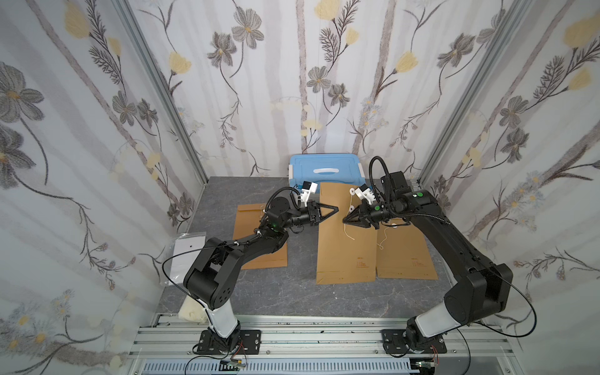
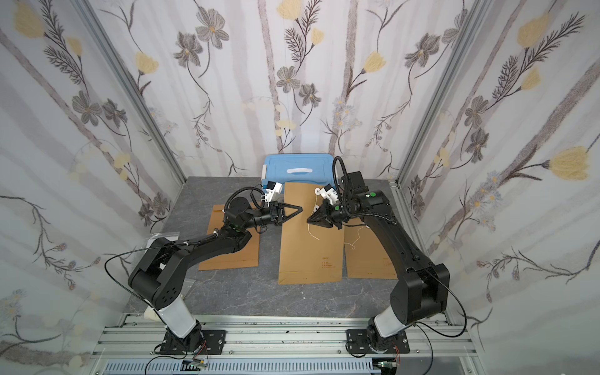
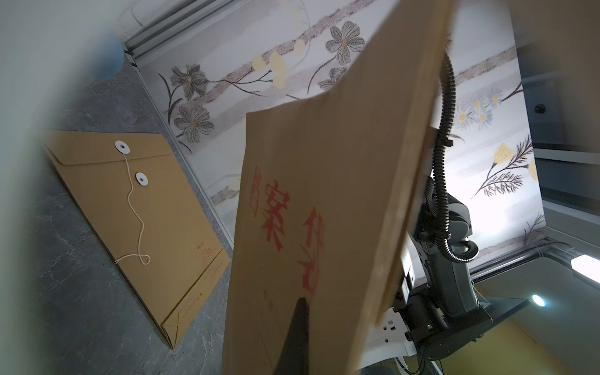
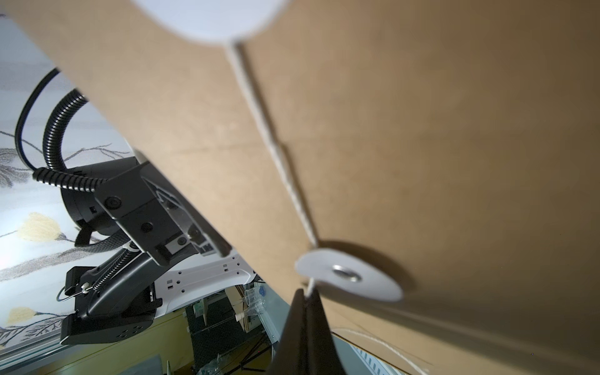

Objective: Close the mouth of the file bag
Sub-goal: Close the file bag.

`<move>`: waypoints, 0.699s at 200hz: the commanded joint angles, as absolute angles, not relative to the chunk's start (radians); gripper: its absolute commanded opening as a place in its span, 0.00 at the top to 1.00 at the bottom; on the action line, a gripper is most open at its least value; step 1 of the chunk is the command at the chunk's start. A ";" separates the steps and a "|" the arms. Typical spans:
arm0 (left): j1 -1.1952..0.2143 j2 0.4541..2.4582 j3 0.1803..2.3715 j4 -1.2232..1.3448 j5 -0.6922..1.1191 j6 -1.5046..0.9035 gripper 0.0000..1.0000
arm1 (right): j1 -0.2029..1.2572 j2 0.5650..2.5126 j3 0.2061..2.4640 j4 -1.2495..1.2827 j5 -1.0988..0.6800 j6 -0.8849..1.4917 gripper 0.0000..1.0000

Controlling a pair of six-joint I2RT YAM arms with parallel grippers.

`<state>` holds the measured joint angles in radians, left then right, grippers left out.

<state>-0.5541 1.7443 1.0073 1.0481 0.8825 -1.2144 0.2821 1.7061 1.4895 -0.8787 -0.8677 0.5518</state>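
In both top views the brown paper file bag (image 1: 345,240) (image 2: 310,246) sits mid-table, its upper end raised over the blue box. My left gripper (image 1: 337,208) (image 3: 297,324) is shut on the bag's left edge; the left wrist view shows the bag's red-printed face (image 3: 308,194) hiding one finger. My right gripper (image 1: 344,220) (image 4: 306,293) is shut on the white string (image 4: 276,146) right beside the lower white disc (image 4: 350,276). From there the string runs taut up to the upper disc (image 4: 207,16) on the flap. Its loose tail (image 1: 347,232) hangs down over the bag.
Another file bag (image 1: 256,246) lies under my left arm, and a third (image 1: 406,256) (image 3: 146,220) lies under my right arm with its string loose. A blue lidded box (image 1: 326,170) stands against the back wall. A clear plastic sleeve (image 1: 188,256) lies at the left edge. Patterned walls close in three sides.
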 commanded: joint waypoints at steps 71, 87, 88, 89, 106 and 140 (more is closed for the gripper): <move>-0.547 1.733 0.971 1.207 0.844 -1.303 1.00 | 0.189 1.660 1.354 -0.825 -0.854 0.486 0.94; -0.545 1.718 0.949 1.196 0.839 -1.290 1.00 | 0.166 1.652 1.341 -0.824 -0.863 0.475 0.94; -0.544 1.717 0.949 1.195 0.838 -1.290 1.00 | 0.165 1.651 1.341 -0.824 -0.865 0.474 0.94; -0.544 1.716 0.948 1.194 0.838 -1.289 1.00 | 0.165 1.652 1.341 -0.824 -0.866 0.473 0.94; -0.543 1.715 0.937 1.200 0.836 -1.289 1.00 | 0.151 1.644 1.333 -0.825 -0.868 0.466 0.94; -0.544 1.726 0.938 1.228 0.858 -1.313 1.00 | 0.126 1.644 1.336 -0.824 -0.897 0.459 0.94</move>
<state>-0.5495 1.7264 0.9363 1.1110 0.8688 -1.2850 0.1425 1.6455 1.3338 -0.8135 -0.8883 0.4808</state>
